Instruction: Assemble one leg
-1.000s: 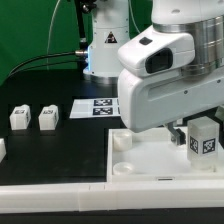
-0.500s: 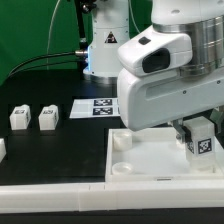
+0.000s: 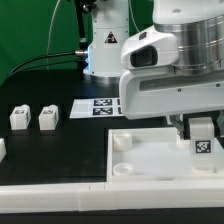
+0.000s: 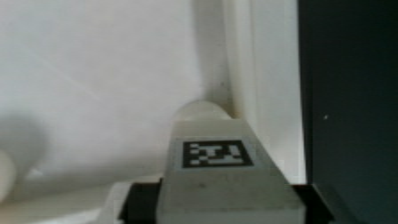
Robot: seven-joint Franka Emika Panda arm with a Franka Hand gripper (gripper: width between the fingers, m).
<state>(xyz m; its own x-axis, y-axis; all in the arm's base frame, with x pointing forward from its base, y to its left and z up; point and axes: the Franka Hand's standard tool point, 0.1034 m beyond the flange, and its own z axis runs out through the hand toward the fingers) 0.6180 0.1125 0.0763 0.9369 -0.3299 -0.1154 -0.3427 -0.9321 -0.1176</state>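
Observation:
My gripper (image 3: pixel 201 128) is shut on a leg (image 3: pixel 203 141), a chunky white block with a black-and-white tag, held over the near right corner of the large white panel (image 3: pixel 150 158). In the wrist view the leg (image 4: pixel 217 150) sits between the dark fingers (image 4: pixel 146 200), its tip pointing at the panel's corner by the raised rim (image 4: pixel 267 60). Two more legs (image 3: pixel 18 118) (image 3: pixel 48 118) lie on the black table at the exterior view's left. The leg and gripper hide the panel's far right corner.
The marker board (image 3: pixel 95 106) lies behind the panel. A corner socket (image 3: pixel 122 142) shows at the panel's far left and another (image 3: pixel 121 170) at its near left. The robot base (image 3: pixel 105 45) stands at the back. A white part (image 3: pixel 2 150) sits at the left edge.
The arm has moved a little to the exterior view's right and back with the leg still gripped. The leg still sits at about the same height in the picture.

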